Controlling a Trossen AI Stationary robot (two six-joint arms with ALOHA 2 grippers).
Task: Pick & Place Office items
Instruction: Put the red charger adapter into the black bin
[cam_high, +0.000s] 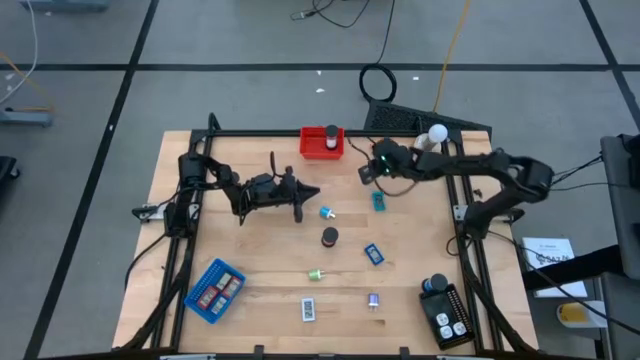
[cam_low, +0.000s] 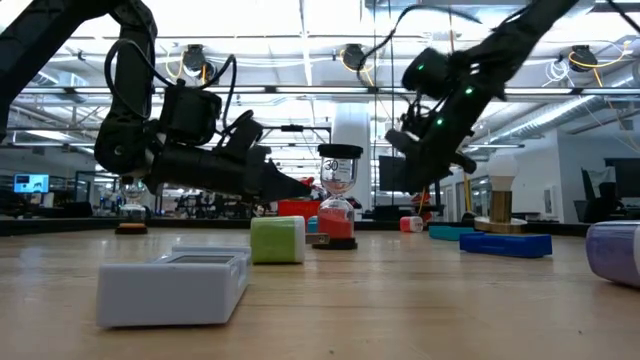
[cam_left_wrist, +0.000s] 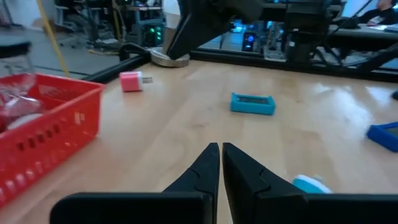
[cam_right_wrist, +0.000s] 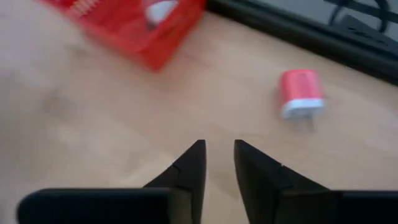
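Office items, loose on the table top:
- Teal rectangular block (cam_high: 379, 201), lying flat toward 1 o'clock of centre.
- Black cylinder (cam_high: 329, 237), standing upright at centre.
- Blue block (cam_high: 374, 254), lying tilted at 4 o'clock.
- Green piece (cam_high: 316, 274), sitting at 6 o'clock.
- White-labelled rectangle (cam_high: 309, 309), lying flat further toward 6.
- Purple piece (cam_high: 373, 300), resting at 5 o'clock.
- Small red-and-white plug-like piece (cam_right_wrist: 300, 92), lying at 12 o'clock.

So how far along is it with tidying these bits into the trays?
Early to midway. The red tray and blue tray already hold items. Neither the left gripper nor the right gripper carries anything. Loose pieces remain: teal block, black cylinder, green bit, white rectangle.
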